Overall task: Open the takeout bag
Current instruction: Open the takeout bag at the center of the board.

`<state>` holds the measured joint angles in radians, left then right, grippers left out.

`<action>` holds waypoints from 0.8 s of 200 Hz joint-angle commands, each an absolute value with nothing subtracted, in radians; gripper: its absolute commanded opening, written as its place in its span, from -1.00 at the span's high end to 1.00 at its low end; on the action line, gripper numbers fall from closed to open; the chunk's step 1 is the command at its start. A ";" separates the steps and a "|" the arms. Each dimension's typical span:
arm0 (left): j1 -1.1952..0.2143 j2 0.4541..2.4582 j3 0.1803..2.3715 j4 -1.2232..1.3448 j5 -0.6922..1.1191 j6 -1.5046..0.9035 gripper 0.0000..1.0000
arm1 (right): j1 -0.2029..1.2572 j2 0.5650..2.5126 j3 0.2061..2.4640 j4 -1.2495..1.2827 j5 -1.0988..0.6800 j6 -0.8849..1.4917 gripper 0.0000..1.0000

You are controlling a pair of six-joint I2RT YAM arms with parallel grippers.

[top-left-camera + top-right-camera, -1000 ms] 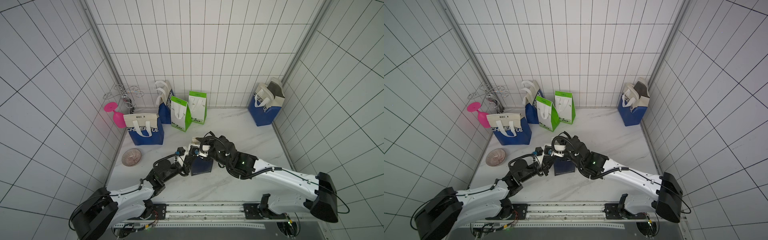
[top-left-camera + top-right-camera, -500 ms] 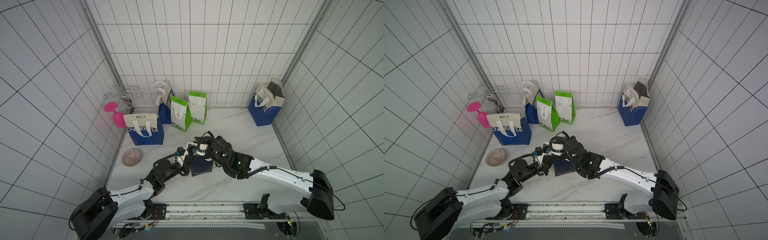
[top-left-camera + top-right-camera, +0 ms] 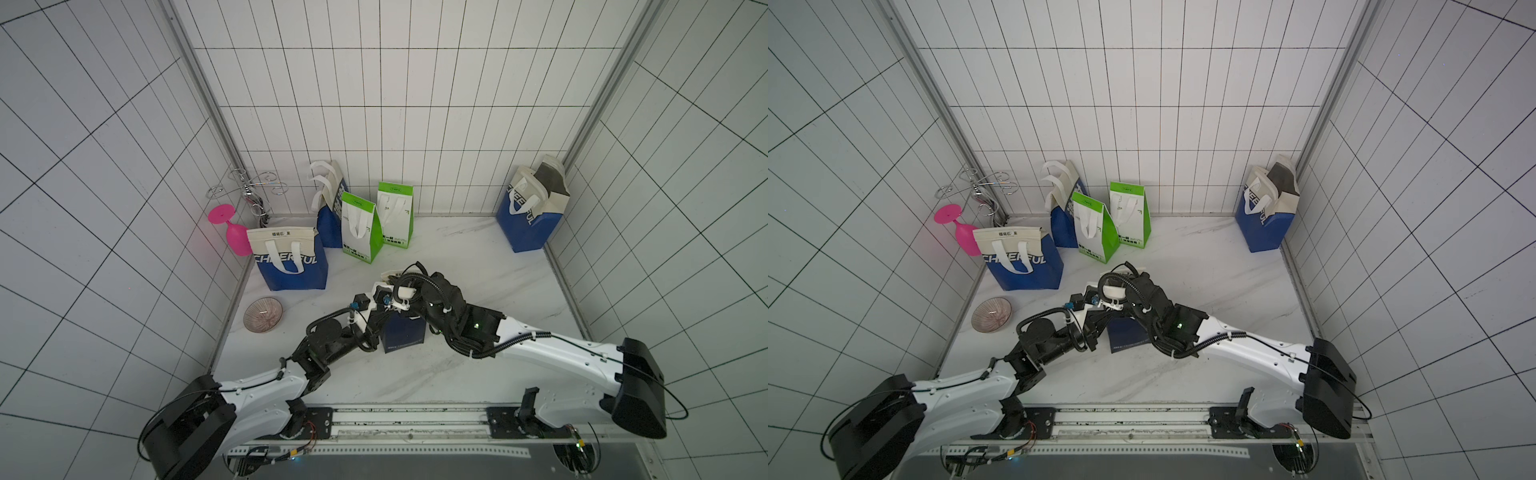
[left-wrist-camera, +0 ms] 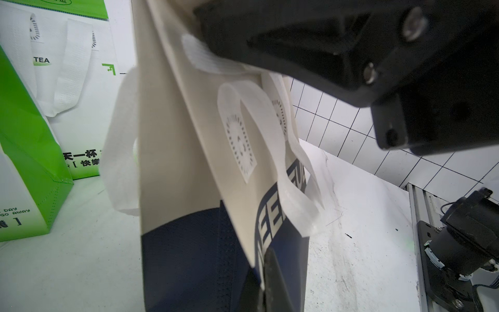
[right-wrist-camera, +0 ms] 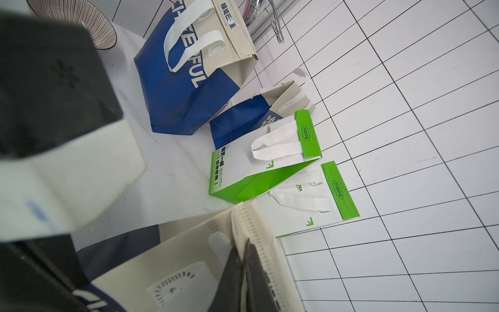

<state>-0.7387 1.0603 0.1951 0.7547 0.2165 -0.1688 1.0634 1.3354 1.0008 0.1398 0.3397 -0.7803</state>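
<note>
The takeout bag (image 3: 405, 337) (image 3: 1128, 335), navy below and cream above with white handles, stands mid-table between my two arms in both top views. My left gripper (image 4: 266, 259) is shut on the edge of the bag's front panel (image 4: 243, 189), where cream meets navy. My right gripper (image 5: 244, 243) is shut on the cream top rim (image 5: 256, 232) beside a white handle patch. In a top view the left gripper (image 3: 379, 312) meets the bag from the left. The right gripper (image 3: 394, 291) comes over its top. The bag's mouth is hidden under the right wrist.
A wide blue-and-cream bag (image 3: 291, 264) stands at the back left, with another blue bag (image 3: 328, 208) and two green-and-white bags (image 3: 359, 228) (image 3: 395, 214) behind it. A further blue bag (image 3: 528, 212) fills the back right corner. A pink goblet (image 3: 232, 232), wire rack (image 3: 249, 191) and striped bowl (image 3: 262, 314) sit by the left wall.
My right gripper has closed from part open onto the bag's top rim and shifted slightly left. The left gripper has kept its grip without moving.
</note>
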 commanded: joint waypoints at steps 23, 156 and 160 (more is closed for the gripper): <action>-0.744 1.043 0.211 0.758 0.247 -0.172 1.00 | 1.066 1.343 0.991 0.173 0.378 -0.740 1.00; -0.744 1.020 0.208 0.737 0.239 -0.173 1.00 | 1.072 1.364 1.226 -0.050 0.572 -0.736 1.00; -0.744 1.019 0.208 0.736 0.238 -0.172 1.00 | 1.070 1.364 1.235 -0.059 0.575 -0.740 1.00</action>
<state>-0.7387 1.0416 0.1974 0.7383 0.2081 -0.1757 1.0870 1.3758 1.0935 0.0185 0.4683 -0.7086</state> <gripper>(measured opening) 0.050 0.047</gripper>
